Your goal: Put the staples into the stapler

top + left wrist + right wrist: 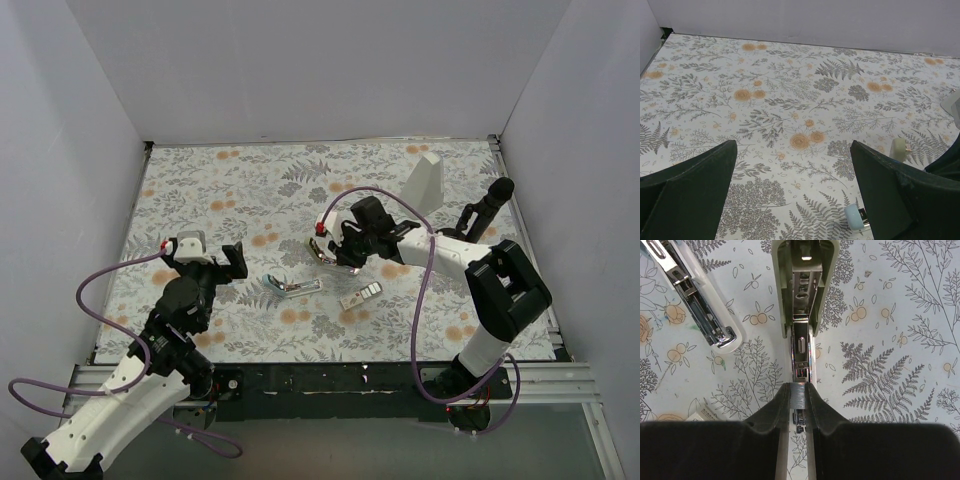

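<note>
Lt blue stapler [293,288] lies opened out on floral cloth [200,180] near centre, between the 2 arms. Long axis approx left-right in top view, silver channel facing up. Staples [361,295], silver strips boxed in cream card, sit near its right end, not touching, angled diag. R gripper [799,391] pinched on short silver staple strip at metal rail of beige stapler [782,285], just behind blue one, rail in line w/ fingers. L gripper [793,145] spread wide, holds nothing, hovers left of blue stapler. White wedge block [425,180] back right, well apart
</note>
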Robot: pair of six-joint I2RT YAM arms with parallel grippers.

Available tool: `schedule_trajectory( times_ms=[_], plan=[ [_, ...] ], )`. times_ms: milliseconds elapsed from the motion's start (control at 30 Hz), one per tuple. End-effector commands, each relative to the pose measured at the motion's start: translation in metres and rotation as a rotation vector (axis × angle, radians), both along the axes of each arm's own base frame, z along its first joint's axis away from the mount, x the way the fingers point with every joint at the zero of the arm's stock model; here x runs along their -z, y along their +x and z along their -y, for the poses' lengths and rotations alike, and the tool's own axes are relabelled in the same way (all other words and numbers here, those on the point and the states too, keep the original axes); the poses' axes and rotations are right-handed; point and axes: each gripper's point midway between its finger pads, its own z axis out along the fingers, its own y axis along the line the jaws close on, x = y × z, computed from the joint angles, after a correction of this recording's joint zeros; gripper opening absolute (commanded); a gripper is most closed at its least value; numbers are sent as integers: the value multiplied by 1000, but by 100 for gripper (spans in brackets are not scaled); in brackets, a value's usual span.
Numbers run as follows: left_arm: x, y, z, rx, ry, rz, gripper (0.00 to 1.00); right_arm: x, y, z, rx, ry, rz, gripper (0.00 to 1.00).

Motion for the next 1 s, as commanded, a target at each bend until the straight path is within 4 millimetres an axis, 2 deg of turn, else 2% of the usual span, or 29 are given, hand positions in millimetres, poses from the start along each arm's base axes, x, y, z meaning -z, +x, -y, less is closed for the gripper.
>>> schedule_trajectory(
  times_ms=[0,300,633,833,967],
  plan=[
    [0,3,2,12,16,11,98,-21,10,-16,-51,66,58,9],
    [3,4,4,23,22,5,98,-12,19,-13,-39,38,70,9],
    [4,5,5,28,24,1,98,-16,26,-16,-43,40,82,9],
    [3,5,7,35,23,2,98,-18,23,-16,-51,46,75,9],
    [3,5,7,37,23,2,98,-13,23,-13,-49,27,76,8]
  ],
)
